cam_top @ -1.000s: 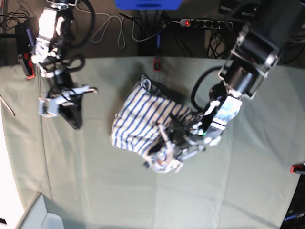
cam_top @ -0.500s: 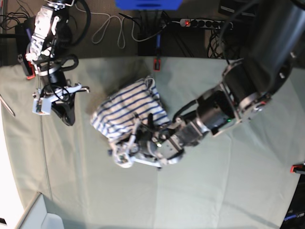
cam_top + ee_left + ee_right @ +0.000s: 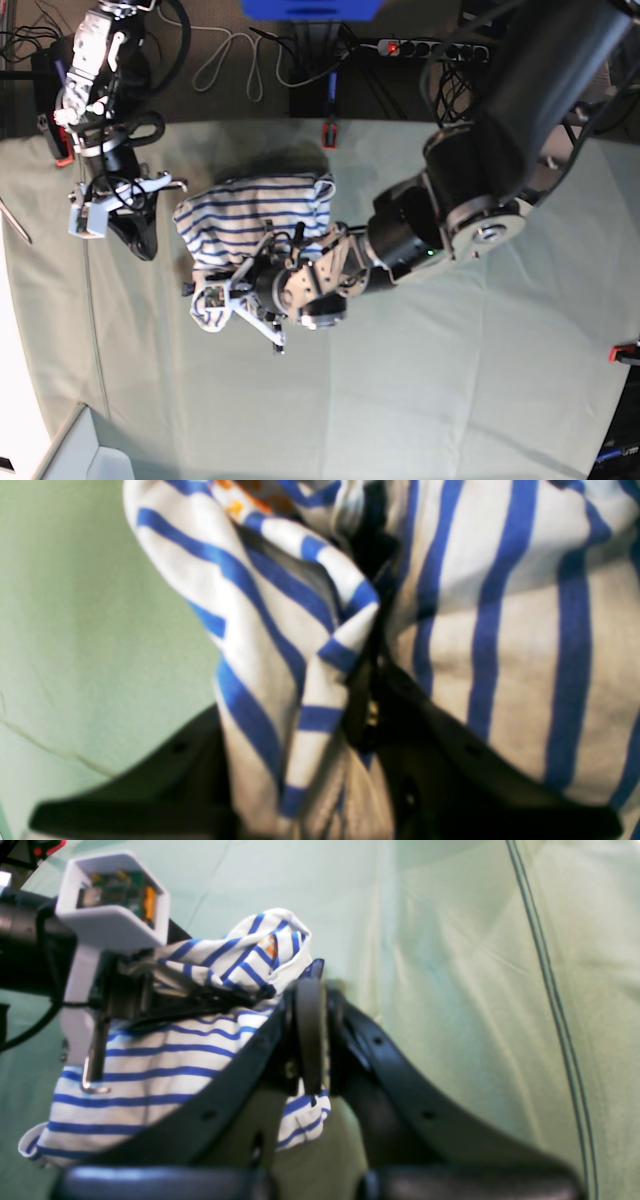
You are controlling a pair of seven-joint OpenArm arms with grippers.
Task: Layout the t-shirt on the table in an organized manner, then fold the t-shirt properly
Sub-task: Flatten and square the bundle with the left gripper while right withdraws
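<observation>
Overhead view of a wide table (image 3: 480, 380) covered in pale grey-green cloth, red clamps (image 3: 328, 135) at its edges. White t-shirt (image 3: 250, 215) with thin blue stripes folded into a compact bundle left of the table's centre, not spread flat. Left arm reaching in from the right side of the overhead view, stretched low across the cloth, its left tool (image 3: 215, 300) at the bundle's near-left corner. Up close from the left wrist: left tool (image 3: 367, 700) clamped on a pinched fold of striped fabric, black jaws nearly together with cloth between them, more fabric draped over both sides. Right arm standing at the left side of the overhead view, its right tool (image 3: 130, 240) just beside the bundle's left edge, pointing mostly sideways above the table. From the right wrist: right tool (image 3: 310, 1035) with jaws pressed together, nothing between them, shirt lying just behind it. Cables and a power strip (image 3: 430, 47) on the floor beyond the far edge.
</observation>
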